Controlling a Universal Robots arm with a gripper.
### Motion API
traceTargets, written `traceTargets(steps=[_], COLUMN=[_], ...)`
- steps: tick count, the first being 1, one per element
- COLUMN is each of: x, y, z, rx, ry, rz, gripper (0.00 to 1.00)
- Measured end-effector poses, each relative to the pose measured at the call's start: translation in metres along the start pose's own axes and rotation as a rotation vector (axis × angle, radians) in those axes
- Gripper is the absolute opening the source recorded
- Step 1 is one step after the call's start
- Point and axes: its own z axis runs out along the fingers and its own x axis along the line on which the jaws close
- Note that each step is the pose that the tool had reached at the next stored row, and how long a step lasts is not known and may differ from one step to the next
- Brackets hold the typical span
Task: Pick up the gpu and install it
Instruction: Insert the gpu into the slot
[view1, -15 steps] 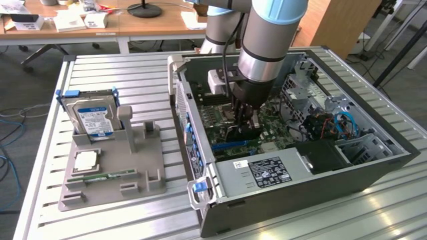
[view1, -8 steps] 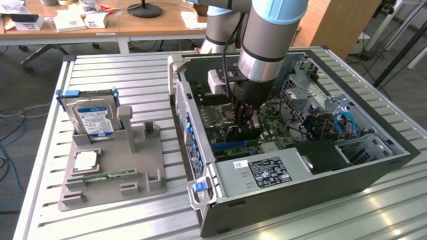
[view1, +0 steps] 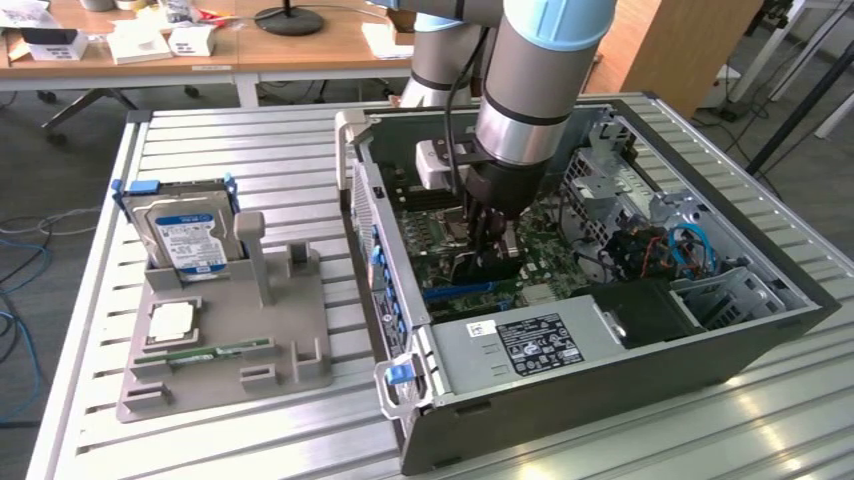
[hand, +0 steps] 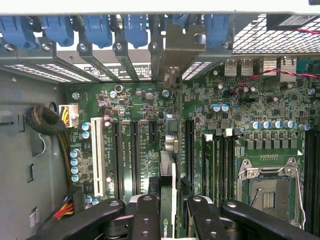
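My gripper (view1: 489, 248) reaches down into the open computer case (view1: 747, 340), over the green motherboard (view1: 534, 250). It is shut on the gpu (view1: 478, 268), a thin dark card held on edge just above the board. In the wrist view the gpu (hand: 169, 170) runs edge-on between the black fingers (hand: 146, 212) of the gripper (hand: 170, 207). Its silver-grey bracket (hand: 176, 47) stands at the case's rear slot openings. The card lines up over the motherboard (hand: 240, 110), beside the black expansion slots (hand: 134, 155). I cannot tell whether its lower edge touches a slot.
A grey parts holder (view1: 267, 330) lies at the exterior view's left, with a hard drive (view1: 187, 235) standing in it, a processor (view1: 174, 320) and a memory stick (view1: 207, 352). Inside the case are the power supply (view1: 534, 345), cables (view1: 681, 250), a white slot (hand: 97, 155) and the processor socket (hand: 267, 192).
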Motion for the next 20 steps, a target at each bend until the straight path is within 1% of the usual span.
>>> traceTargets(steps=[20], x=[-0.0008], y=[0.0000], z=[0.0002], rx=[-0.0004], ry=[0.0007], rz=[-0.015], gripper=[0.26])
